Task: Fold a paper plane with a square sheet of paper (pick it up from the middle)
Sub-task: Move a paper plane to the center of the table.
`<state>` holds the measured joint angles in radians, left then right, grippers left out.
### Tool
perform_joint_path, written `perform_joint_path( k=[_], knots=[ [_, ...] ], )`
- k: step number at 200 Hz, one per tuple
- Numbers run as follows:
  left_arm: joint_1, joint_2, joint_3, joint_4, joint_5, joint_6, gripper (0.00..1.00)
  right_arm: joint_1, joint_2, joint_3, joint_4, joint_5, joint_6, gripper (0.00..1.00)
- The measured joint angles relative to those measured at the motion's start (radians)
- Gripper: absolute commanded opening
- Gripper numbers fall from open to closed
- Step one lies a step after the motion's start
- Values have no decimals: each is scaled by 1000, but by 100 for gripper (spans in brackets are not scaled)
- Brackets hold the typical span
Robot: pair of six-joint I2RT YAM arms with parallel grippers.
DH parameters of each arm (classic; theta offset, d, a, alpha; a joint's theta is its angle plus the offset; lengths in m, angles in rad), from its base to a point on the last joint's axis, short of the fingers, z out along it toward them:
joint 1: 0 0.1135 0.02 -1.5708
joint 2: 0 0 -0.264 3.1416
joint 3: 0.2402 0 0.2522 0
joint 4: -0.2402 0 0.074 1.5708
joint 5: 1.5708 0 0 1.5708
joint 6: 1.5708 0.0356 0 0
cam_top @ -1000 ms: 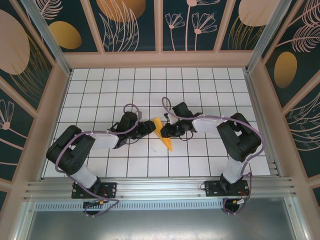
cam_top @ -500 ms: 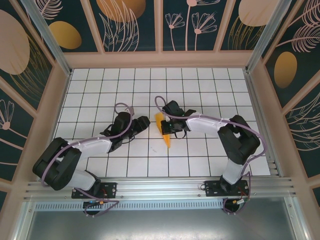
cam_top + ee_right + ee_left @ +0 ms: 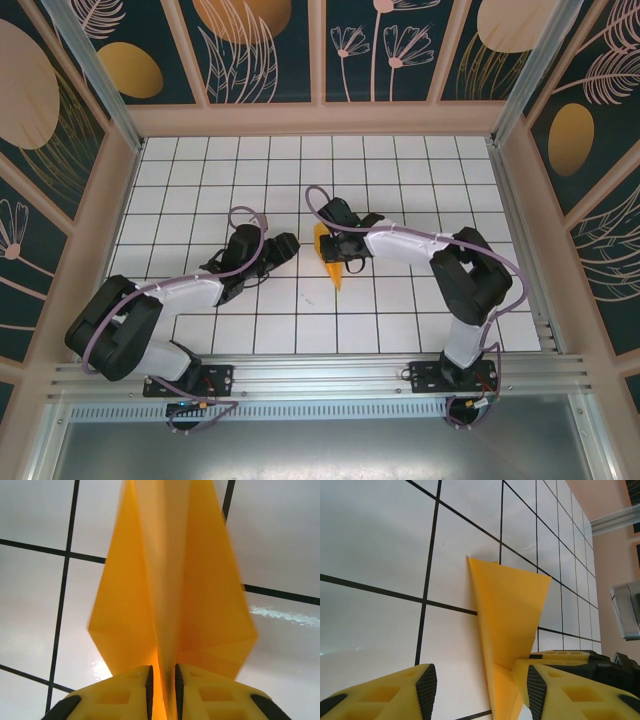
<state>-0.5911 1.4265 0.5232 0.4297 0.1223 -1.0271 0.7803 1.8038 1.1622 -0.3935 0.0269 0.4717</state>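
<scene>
The paper plane (image 3: 335, 270) is a narrow orange-yellow dart on the white tiles at mid table, nose toward the near edge. My right gripper (image 3: 334, 250) sits over its rear. In the right wrist view the centre keel of the paper plane (image 3: 170, 580) runs between the right gripper's (image 3: 163, 685) pads, which stand a narrow gap apart around it; the wings spread to both sides. My left gripper (image 3: 288, 245) is open just left of the plane. In the left wrist view a raised wing of the paper plane (image 3: 507, 610) stands ahead of the left gripper (image 3: 480, 695), nearer its right finger.
White tiled floor (image 3: 200, 180) runs to dark, pink-framed walls on three sides. A metal rail (image 3: 320, 375) crosses the near edge by the arm bases. The right gripper's yellow finger (image 3: 560, 657) shows beside the paper in the left wrist view.
The right gripper slid a little toward the far side, over the plane's rear; the plane now lies lower and narrower. The left arm drew back to the left, then held still.
</scene>
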Motion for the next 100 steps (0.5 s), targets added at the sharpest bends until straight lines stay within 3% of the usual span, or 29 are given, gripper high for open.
perform_joint_path(
  k=[24, 100],
  knots=[
    [0, 3, 0, 0, 1, 0, 54, 3, 31, 22, -10, 8, -2, 34],
    [0, 3, -2, 0, 1, 0, 55, 30, 130, 91, -54, 34, -15, 40]
  ],
)
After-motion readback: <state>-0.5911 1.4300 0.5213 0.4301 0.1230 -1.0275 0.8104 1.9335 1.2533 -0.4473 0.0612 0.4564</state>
